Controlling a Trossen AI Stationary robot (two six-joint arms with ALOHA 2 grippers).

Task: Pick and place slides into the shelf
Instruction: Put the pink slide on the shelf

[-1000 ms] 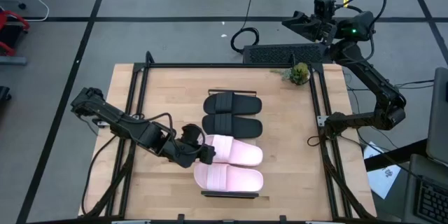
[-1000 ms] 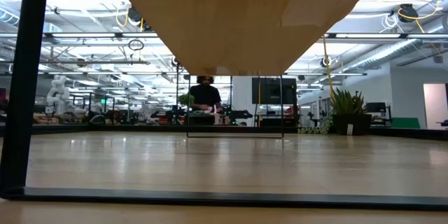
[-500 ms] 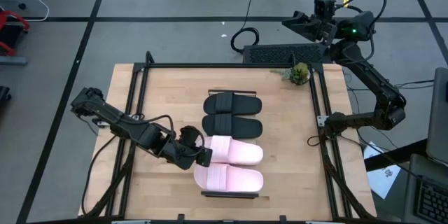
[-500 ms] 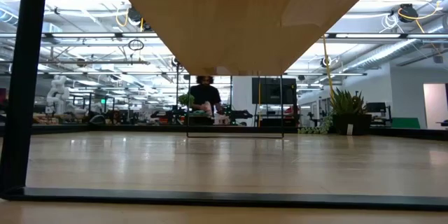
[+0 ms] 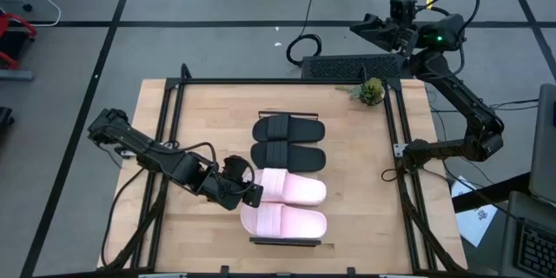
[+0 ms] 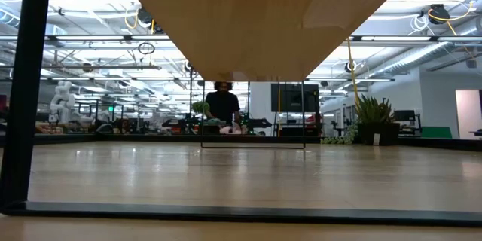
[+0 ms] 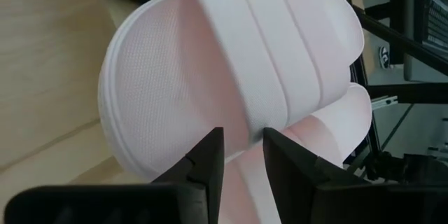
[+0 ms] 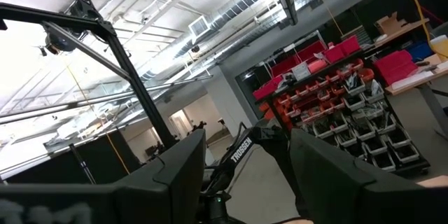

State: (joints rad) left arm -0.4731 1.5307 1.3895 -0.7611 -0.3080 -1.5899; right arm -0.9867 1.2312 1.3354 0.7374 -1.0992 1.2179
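Observation:
Four slides lie side by side on the shelf (image 5: 287,241): two black ones (image 5: 288,129) (image 5: 288,156) on the far side and two pale pink ones (image 5: 294,188) (image 5: 283,221) on the near side. My left gripper (image 5: 253,195) (image 7: 243,143) is at the toe end of the farther pink slide (image 7: 210,63) and is shut on it. The nearer pink slide (image 7: 343,126) lies just in front of it. My right gripper (image 5: 372,28) (image 8: 245,161) is open with nothing between its fingers, raised beyond the table's far right corner. My left gripper has the farther pink slide by the near-side rim of its sole (image 7: 245,136), on the toe half where the ribbed strap's end joins. The two fingers (image 7: 210,157) stand either side of that spot. They come from the table's left, slanting down. The slide lies flat on the shelf.
A small green plant (image 5: 372,91) stands at the table's far right corner, with a dark keyboard (image 5: 347,67) behind it. Black frame rails (image 5: 169,139) (image 5: 401,139) run along the table's left and right sides. A person (image 6: 222,105) shows far off in the room.
My left gripper has tipped a little at the wrist and drawn slightly back toward the table's near left. It stays at the pink slide's toe end with the same finger gap. The slides have kept their places.

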